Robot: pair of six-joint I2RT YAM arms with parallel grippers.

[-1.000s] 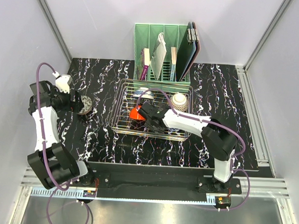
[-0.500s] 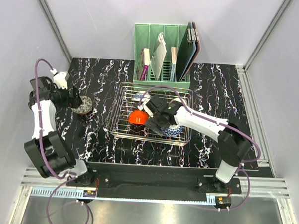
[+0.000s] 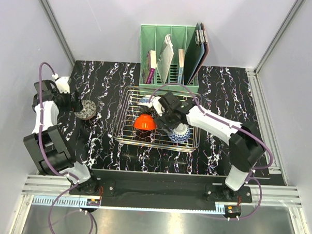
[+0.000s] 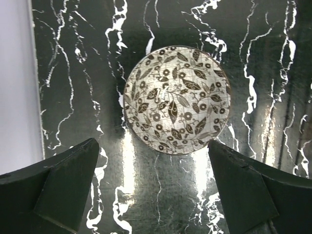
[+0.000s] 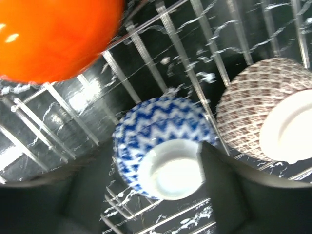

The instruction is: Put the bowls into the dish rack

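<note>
From where I stand, the move that matters belongs to the right side. One small round bowl, white with a brown leaf-and-flower pattern (image 4: 176, 100), sits on the black marbled desk (image 3: 224, 89), outside the chrome wire dish rack (image 3: 122, 120). In the wrist view it lies at 12 o'clock from the left gripper (image 4: 152, 148), centred on the gap and just beyond the tips. The dark fingers (image 4: 63, 180) stand wide apart with nothing between them, and I see no contact with the bowl. Being round, the bowl has no long axis to line up with, so I'd judge a straight advance would bracket it.

From overhead, the rack lies at 3 o'clock from this bowl, with a strip of bare desk between them. The left arm is plainly the nearer one.

The right gripper (image 5: 153, 165) is over the rack. Its fingers are apart, framing an upturned blue-and-white zigzag bowl (image 5: 146, 122) that rests among the wires. The view is blurred, but they don't look clamped on it. A glossy orange-red bowl (image 3: 144, 121) sits at 10 o'clock from the zigzag bowl in that wrist view. A brown-and-cream lattice bowl (image 5: 243, 97) sits at 2 o'clock, and both are in the rack.
</note>
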